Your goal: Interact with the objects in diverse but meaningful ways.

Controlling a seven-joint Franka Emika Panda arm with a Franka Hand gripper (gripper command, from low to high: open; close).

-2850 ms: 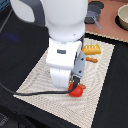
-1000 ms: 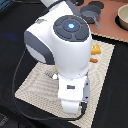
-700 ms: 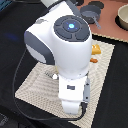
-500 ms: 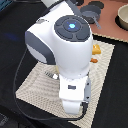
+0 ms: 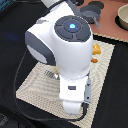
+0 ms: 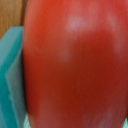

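A red tomato (image 6: 75, 65) fills almost the whole wrist view, very close to the camera. A teal-and-grey gripper finger shows beside it at the edge of that view. In the exterior view the white arm covers the middle of the woven mat (image 5: 35, 82), and its hand (image 5: 75, 100) points down at the mat's near edge. The fingers and the tomato are hidden under the arm there. A golden-yellow bread loaf (image 5: 95, 50) peeks out behind the arm on the mat. The gripper is part open.
The mat lies on a black table. At the far side, toward the exterior view's right, stand a tan bowl (image 5: 122, 17), a dark round dish (image 5: 93, 7) and a grey utensil (image 5: 95, 20). A black cable (image 5: 22, 95) loops over the mat's left part.
Since 2.9 s ago the arm has shifted a little sideways and lowered, hiding the tomato in the exterior view. Over the last second it has barely moved.
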